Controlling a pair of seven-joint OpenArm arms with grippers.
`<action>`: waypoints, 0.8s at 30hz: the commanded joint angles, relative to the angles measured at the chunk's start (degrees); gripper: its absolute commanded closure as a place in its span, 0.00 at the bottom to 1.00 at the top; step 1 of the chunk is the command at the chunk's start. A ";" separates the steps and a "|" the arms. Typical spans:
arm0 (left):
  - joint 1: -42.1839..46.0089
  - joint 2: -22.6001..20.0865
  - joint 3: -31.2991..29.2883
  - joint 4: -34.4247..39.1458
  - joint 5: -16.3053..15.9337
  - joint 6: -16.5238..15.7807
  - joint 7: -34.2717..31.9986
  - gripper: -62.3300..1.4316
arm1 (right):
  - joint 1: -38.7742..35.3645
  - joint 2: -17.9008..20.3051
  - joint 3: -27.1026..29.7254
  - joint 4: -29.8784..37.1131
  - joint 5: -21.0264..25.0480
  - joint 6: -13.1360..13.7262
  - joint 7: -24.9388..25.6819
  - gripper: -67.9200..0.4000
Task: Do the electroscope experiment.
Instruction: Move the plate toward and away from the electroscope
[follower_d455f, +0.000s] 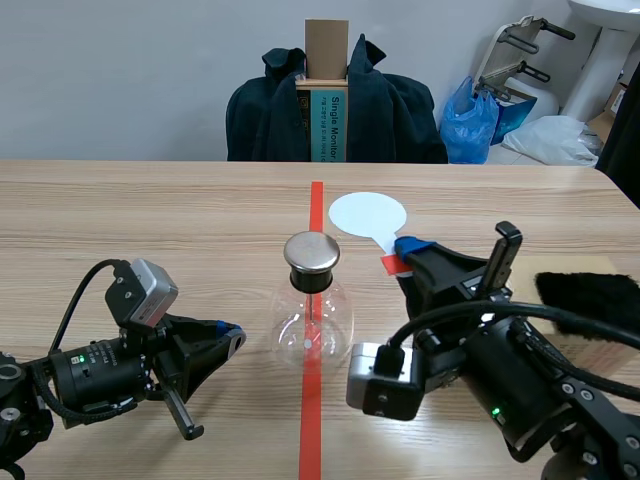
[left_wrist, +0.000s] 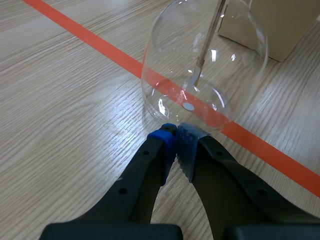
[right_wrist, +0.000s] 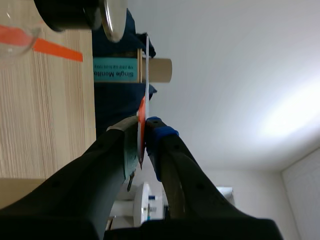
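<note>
The electroscope, a round glass flask (follower_d455f: 318, 322) with a metal cap (follower_d455f: 312, 252), stands on the orange-red line at mid-table. My right gripper (follower_d455f: 405, 255) is shut on the red handle (follower_d455f: 391, 264) of a paddle with a white disc (follower_d455f: 367, 213), held just right of the cap and behind it. The right wrist view shows the paddle edge-on (right_wrist: 142, 117) between the pads, with the cap (right_wrist: 107, 17) off to one side. My left gripper (left_wrist: 176, 137) is shut on nothing, its tips a little short of the flask (left_wrist: 205, 65). A metal rod (left_wrist: 210, 35) hangs inside.
A black fur cloth (follower_d455f: 590, 300) lies on a tan box (follower_d455f: 575, 265) at the table's right edge. Across the table stands a chair with a dark jacket (follower_d455f: 400, 110) and a cardboard box (follower_d455f: 326, 55). A blue bag (follower_d455f: 470, 120) sits beyond.
</note>
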 joint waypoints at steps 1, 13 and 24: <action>-0.74 -0.02 -0.07 0.57 -0.57 0.11 -0.79 0.93 | 0.04 0.44 0.17 0.74 0.13 -0.79 -1.77 0.98; -0.74 -0.02 -0.07 0.57 -0.57 0.11 -0.79 0.93 | 0.04 0.44 0.17 0.74 0.13 -0.76 -9.94 0.98; -0.74 -0.02 -0.07 0.57 -0.57 0.11 -0.79 0.93 | 0.04 0.44 0.17 0.74 0.13 -0.76 1.11 0.98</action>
